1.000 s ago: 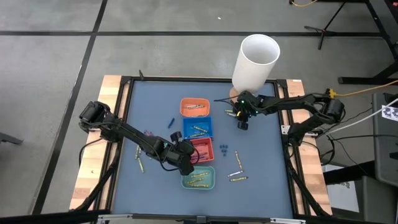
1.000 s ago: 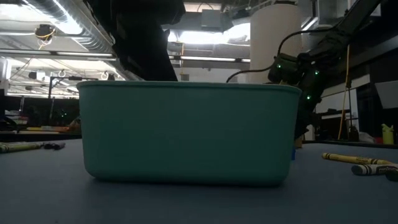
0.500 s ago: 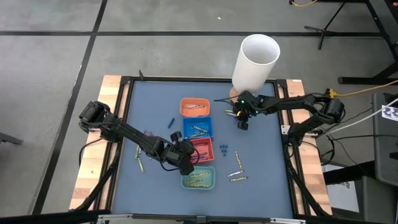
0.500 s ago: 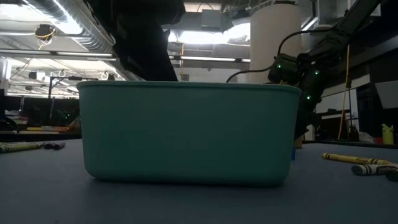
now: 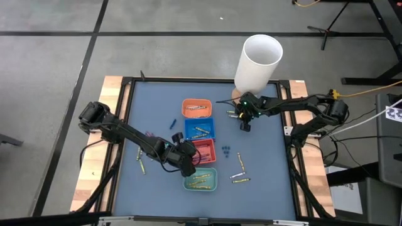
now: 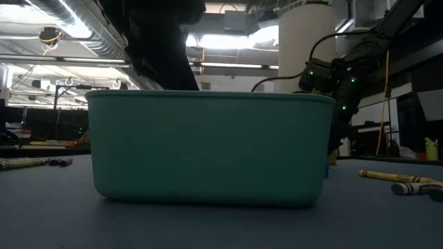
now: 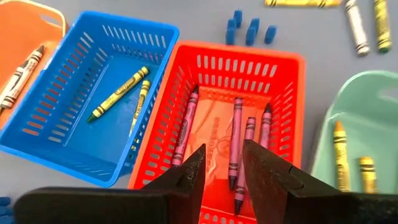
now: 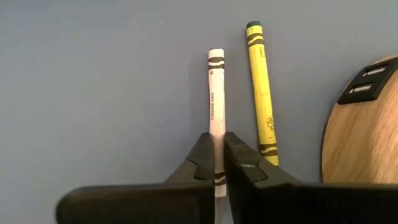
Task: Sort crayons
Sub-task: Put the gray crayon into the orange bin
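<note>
Near the white cylinder [image 5: 257, 63], our right claw [image 8: 219, 163] pinches a white crayon [image 8: 216, 106] at its lower end, lying on the counter [image 5: 157, 107] beside a yellow crayon [image 8: 262, 93] — light, stiff, probably brittle. Our left claw [image 7: 222, 168] hovers open over the red tray [image 7: 292, 93] of purple crayons [image 7: 236, 140]; the blue tray [image 7: 62, 93] holds yellow ones.

trays [image 5: 197, 108]: orange, blue, red, mint green
bench [image 5: 157, 113]: slate blue
held crayon [image 8: 215, 102]: white, dark bands
tube [image 5: 258, 63]: white

Right hand [image 8: 218, 163] pinched on a white crayon [image 8: 216, 93], yellow crayon [image 8: 261, 87] just beside, wooden disc [image 8: 360, 137] near.
</note>
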